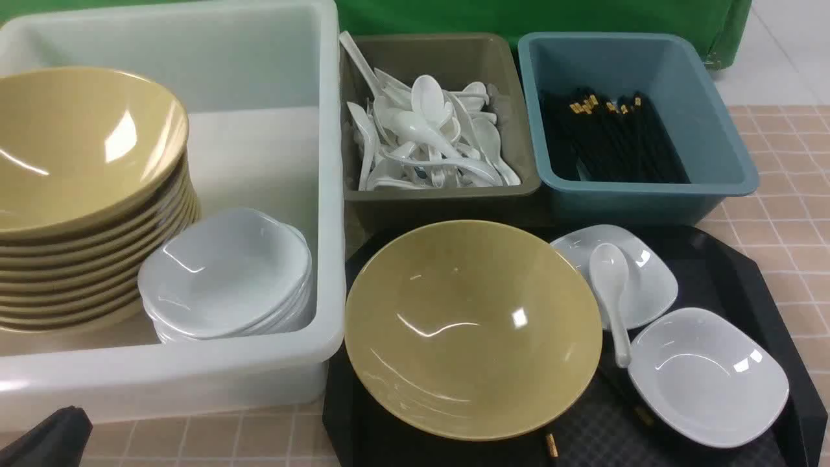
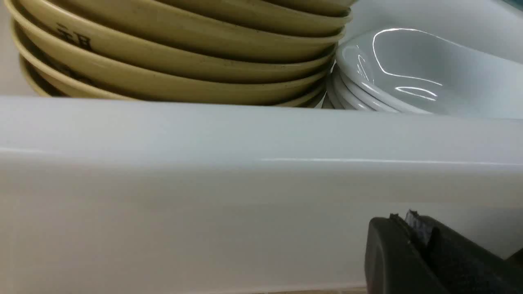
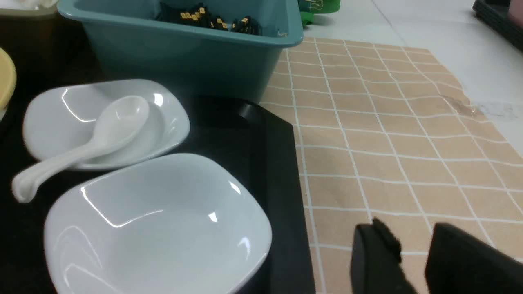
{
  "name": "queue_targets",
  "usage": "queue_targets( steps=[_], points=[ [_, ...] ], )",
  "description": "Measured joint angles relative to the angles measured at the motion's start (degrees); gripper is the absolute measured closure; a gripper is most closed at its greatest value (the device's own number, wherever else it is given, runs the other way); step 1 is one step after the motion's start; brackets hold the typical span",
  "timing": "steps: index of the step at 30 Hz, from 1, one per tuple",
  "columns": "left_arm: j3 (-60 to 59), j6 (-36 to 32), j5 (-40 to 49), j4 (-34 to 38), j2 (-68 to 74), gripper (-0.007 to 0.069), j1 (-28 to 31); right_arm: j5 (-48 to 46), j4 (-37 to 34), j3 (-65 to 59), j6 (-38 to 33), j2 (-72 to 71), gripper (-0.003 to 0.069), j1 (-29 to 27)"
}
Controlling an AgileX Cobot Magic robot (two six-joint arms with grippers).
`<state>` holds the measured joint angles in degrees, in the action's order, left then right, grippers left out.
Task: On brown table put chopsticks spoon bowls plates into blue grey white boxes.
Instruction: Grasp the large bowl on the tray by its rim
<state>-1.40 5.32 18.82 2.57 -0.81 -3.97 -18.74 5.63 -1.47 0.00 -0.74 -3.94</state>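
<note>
The left end effector (image 2: 404, 217) is clenched, apparently empty, beside the white box (image 2: 204, 171); the right end effector (image 3: 408, 228) is released over the bench (image 3: 388, 134).

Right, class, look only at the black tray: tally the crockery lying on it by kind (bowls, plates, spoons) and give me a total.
Tan bowls: 1
White plates: 2 (far plate, near plate)
White spoons: 1
Total: 4
</note>
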Motion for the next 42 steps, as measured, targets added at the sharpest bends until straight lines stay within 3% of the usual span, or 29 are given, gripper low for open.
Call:
queue_targets(
  steps=[33, 39, 42],
  points=[
    [0.0, 0.0, -0.1, -0.1, 0.0, 0.0620, 0.0, 0.0, 0.0, 0.0, 0.0, 0.0, 0.0423, 0.0],
    [-0.1, 0.0, -2.7, -0.3, 0.0, 0.0620, 0.0, 0.4, 0.1, 0.0, 0.0, 0.0, 0.0423, 0.0],
    [-0.1, 0.0, -8.3, -0.5, 0.0, 0.0620, 0.0, 3.4, 0.5, -0.2, -0.4, 0.0, 0.0423, 0.0]
  ],
)
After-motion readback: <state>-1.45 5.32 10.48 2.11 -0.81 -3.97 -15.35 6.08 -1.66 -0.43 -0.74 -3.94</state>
